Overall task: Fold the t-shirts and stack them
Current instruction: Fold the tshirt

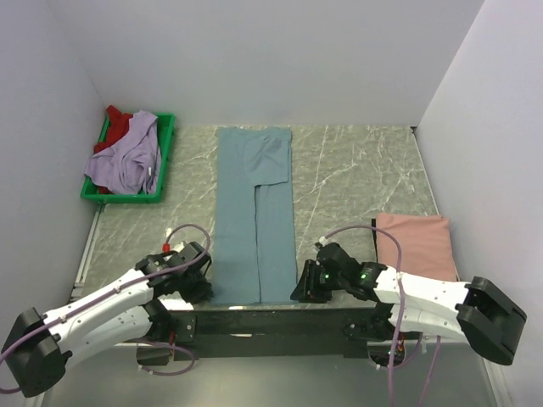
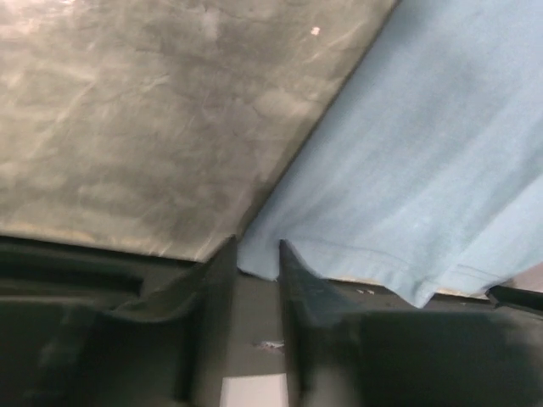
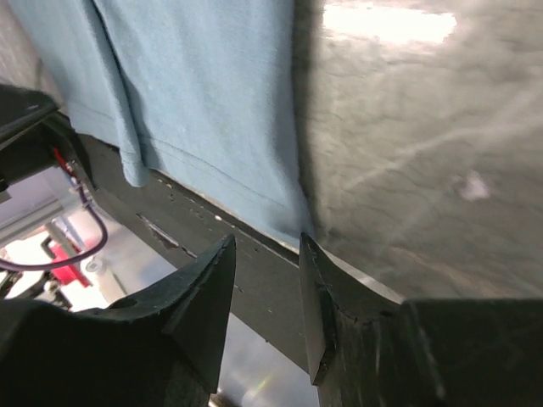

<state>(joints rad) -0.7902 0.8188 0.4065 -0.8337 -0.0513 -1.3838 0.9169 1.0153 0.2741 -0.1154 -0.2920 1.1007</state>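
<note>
Soft blue-grey cloth lies in a long strip down the middle of the tabletop [image 1: 348, 170]. This is the blue-grey t-shirt [image 1: 254, 220], and its hem reaches the near edge. The pink t-shirt [image 1: 416, 242] sits folded at the right side. The lavender t-shirt [image 1: 131, 161] and the red t-shirt [image 1: 119, 123] are bunched up in the green tray [image 1: 167, 136] at the far left.

The left tool [image 2: 254, 254] is at the near left corner of the hem. Its jaws are apart, with the corner just between the tips and not pinched. The right tool [image 3: 265, 246] is at the near right corner, jaws apart too, holding nothing.

The shirt looks light and floppy. It will sag and slide if only one side is lifted. I think the best places to grab are the two hem corners, both together.
</note>
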